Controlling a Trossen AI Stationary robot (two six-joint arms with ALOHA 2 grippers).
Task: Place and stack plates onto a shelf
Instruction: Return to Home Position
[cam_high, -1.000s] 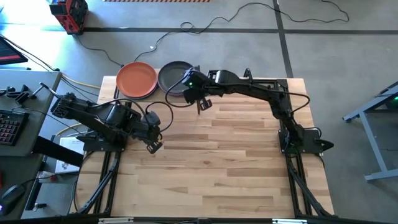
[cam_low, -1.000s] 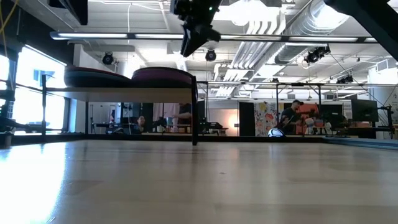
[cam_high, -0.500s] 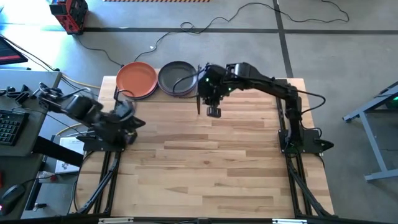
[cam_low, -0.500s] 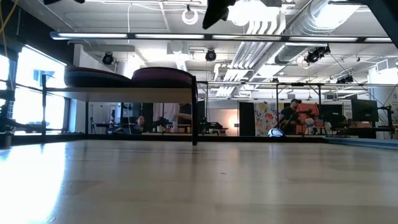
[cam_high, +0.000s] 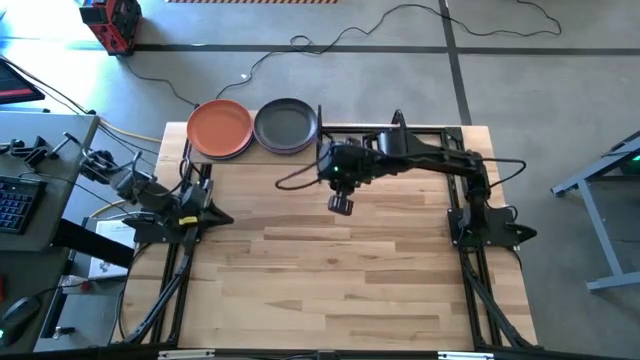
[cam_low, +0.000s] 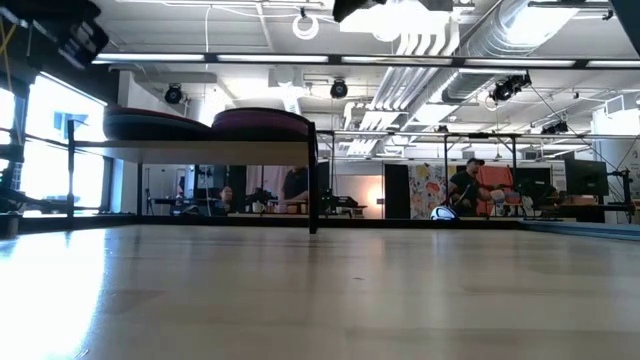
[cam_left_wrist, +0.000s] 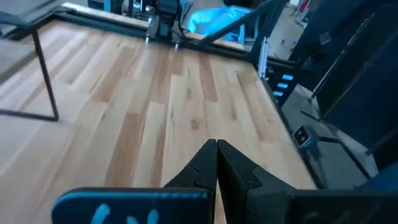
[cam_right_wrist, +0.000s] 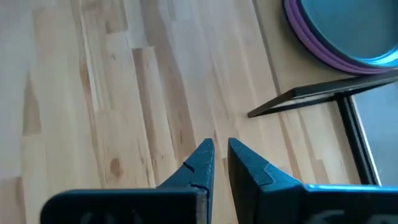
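Two plate stacks rest on the shelf (cam_high: 318, 135) at the table's far left. One is topped by an orange plate (cam_high: 220, 126), the other by a dark grey plate (cam_high: 286, 124) over a purple rim (cam_right_wrist: 311, 43). In the low view both stacks (cam_low: 210, 124) sit on the light-wood panel (cam_low: 200, 150), which stands on thin black posts (cam_low: 313, 190). My right gripper (cam_high: 341, 204) hangs over bare tabletop just nearside of the shelf's right post, fingers (cam_right_wrist: 217, 149) a narrow gap apart, empty. My left gripper (cam_high: 212, 217) is drawn back at the table's left edge, shut (cam_left_wrist: 216, 148) and empty.
Bare plank tabletop (cam_high: 340, 270) spreads over the middle and near side. The shelf's black frame (cam_right_wrist: 298, 96) stands close beyond my right gripper. Cables lie on the floor behind the table, and a desk with a keyboard (cam_high: 15, 200) is to the left. People sit far off in the room (cam_low: 470, 185).
My right gripper has drawn away from the grey-topped stack, rising out of the low view and moving toward the table's near side. My left arm has folded back from the table's middle-left toward the left edge. The plates have stayed still.
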